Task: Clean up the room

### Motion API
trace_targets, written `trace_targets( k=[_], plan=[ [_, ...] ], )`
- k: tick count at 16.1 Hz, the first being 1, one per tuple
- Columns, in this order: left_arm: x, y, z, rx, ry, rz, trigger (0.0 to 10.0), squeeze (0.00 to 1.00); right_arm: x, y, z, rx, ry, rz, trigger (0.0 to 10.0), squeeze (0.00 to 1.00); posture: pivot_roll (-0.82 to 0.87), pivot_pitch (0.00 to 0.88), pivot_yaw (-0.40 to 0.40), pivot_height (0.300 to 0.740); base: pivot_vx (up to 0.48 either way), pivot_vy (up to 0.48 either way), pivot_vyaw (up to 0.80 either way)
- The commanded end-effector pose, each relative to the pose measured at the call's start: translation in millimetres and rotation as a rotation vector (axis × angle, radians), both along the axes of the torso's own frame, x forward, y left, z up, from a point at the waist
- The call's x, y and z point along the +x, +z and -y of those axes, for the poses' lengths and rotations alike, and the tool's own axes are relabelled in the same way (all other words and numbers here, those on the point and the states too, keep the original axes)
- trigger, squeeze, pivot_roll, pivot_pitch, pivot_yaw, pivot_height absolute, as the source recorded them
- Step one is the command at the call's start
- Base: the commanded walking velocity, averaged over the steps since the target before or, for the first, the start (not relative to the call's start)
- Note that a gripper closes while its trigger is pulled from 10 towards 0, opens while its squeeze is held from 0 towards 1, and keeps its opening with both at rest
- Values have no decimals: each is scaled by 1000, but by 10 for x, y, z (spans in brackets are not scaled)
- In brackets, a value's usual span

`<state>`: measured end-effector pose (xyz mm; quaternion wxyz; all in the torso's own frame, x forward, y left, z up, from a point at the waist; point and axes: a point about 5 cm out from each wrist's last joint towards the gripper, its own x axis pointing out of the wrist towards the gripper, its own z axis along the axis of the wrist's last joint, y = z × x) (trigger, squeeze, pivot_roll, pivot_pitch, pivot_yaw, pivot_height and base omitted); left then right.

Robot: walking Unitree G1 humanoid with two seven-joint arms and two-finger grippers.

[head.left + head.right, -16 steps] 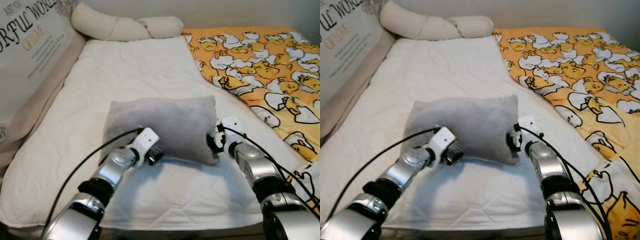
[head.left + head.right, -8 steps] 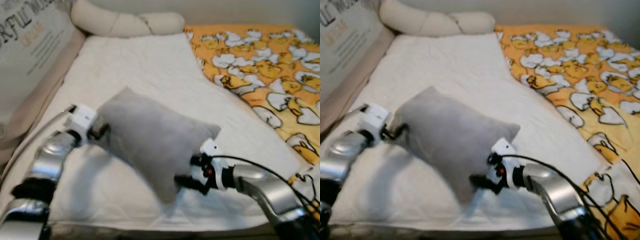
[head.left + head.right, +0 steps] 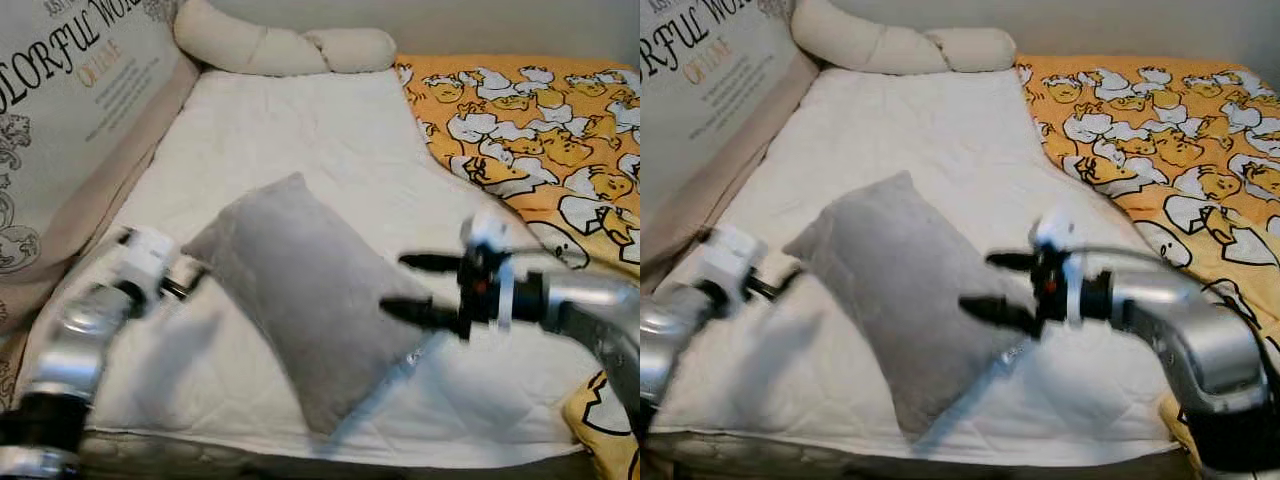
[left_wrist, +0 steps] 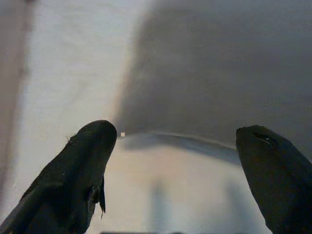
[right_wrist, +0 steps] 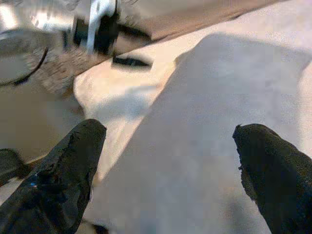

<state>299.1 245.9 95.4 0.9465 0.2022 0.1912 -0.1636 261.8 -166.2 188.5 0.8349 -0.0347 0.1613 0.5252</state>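
Right pincer (image 3: 418,288) hovered at the right edge of the grey pillow (image 3: 300,290), its two black fingers spread apart and pointing left, one above the other, clamping nothing. Left pincer (image 3: 195,277) sat just beside the pillow's left corner, fingers likewise apart, as the left wrist view (image 4: 170,195) confirmed; whether they touched the fabric could not be told. Pillow lay diagonally on the white quilted mattress (image 3: 300,140) of the bed, one corner toward the far left, another toward the near edge. Yellow duck-print blanket (image 3: 530,120) covered the bed's right side. Cream knotted cushion (image 3: 280,45) lay at the far end; a lettered cushion (image 3: 70,90) leaned at far left.
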Motion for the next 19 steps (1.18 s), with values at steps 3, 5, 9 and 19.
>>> trace_targets(
  k=[3,5,9,19],
  plan=[
    [9,-176,114,50,26,-103,10000,0,568,-347,258,-164,-479,71,10000,0,-67,0,49,740,0,0,0],
    [42,-249,201,46,119,-152,10000,0,799,-661,352,-322,-665,120,10000,0,-73,0,59,740,0,0,0],
    [37,-514,381,72,198,-259,10000,0,872,-1010,271,-286,-812,52,10000,0,-61,0,53,740,0,0,0],
    [164,-229,818,-57,-50,-153,10000,0,-101,-1169,204,-126,-305,-240,10000,0,-68,0,18,740,0,0,0]
  ],
)
